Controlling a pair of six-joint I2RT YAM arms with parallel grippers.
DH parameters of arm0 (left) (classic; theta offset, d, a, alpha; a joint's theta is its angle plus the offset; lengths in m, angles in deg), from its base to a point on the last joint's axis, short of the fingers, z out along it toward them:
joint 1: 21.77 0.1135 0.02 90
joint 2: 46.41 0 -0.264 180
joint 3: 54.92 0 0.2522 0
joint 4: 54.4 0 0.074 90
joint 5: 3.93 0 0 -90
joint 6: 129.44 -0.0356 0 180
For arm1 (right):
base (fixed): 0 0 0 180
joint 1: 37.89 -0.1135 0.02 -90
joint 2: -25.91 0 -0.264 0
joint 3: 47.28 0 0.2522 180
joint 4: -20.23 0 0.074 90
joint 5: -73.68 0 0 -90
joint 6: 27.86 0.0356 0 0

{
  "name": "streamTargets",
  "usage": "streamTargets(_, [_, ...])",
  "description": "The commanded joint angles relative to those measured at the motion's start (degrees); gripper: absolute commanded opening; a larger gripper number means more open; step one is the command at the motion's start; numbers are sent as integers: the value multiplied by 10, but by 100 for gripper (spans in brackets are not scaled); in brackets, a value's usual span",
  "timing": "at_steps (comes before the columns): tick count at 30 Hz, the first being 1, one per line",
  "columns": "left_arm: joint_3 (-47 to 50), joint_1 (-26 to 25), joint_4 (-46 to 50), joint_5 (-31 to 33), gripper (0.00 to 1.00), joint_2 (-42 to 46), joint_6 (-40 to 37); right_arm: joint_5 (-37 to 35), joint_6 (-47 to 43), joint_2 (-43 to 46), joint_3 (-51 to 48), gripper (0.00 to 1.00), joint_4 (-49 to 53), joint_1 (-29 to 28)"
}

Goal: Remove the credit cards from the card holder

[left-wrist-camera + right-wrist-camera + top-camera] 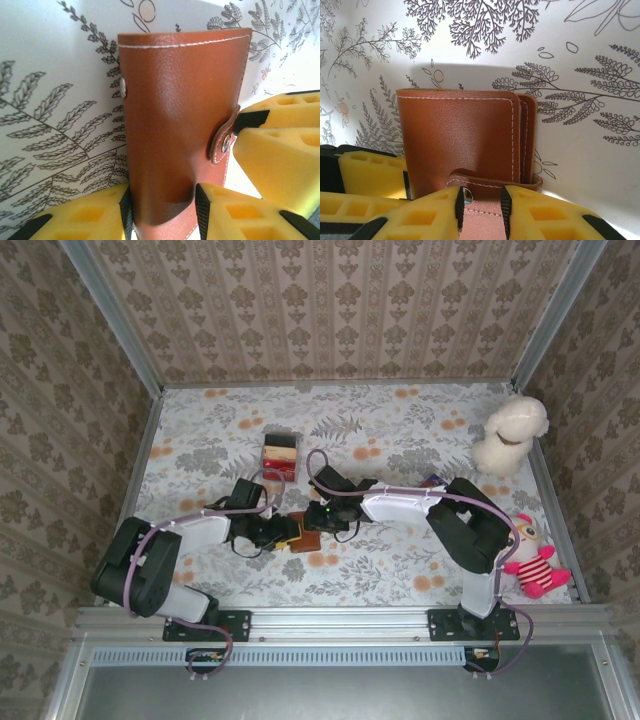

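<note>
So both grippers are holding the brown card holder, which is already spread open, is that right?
No: the card holder is folded shut, not spread open, as the right wrist view shows. Neither the left gripper nor the right gripper holds it.

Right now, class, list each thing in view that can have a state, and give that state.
card holder: folded shut, closing tab wrapped over its edge
left end effector: part open at the card holder
right end effector: part open near the closing tab
white plush: sitting upright, untouched
pink doll: lying down, untouched
</note>
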Motion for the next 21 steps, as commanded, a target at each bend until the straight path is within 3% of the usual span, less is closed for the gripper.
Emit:
streamTargets(1, [13,17,-66,-58,39,-18,21,19,14,-23,-12,30,-9,0])
streamTargets(5, [18,29,-101,-90,34,-25,29,20,18,-25,-13,29,-14,0])
streamTargets(13, [16,35,-87,-96,19,27,13,-29,-13,6,4,32,24,-2])
streamTargets(21, [8,33,-52,-87,13,61,-3,-48,-30,14,33,47,46,-10])
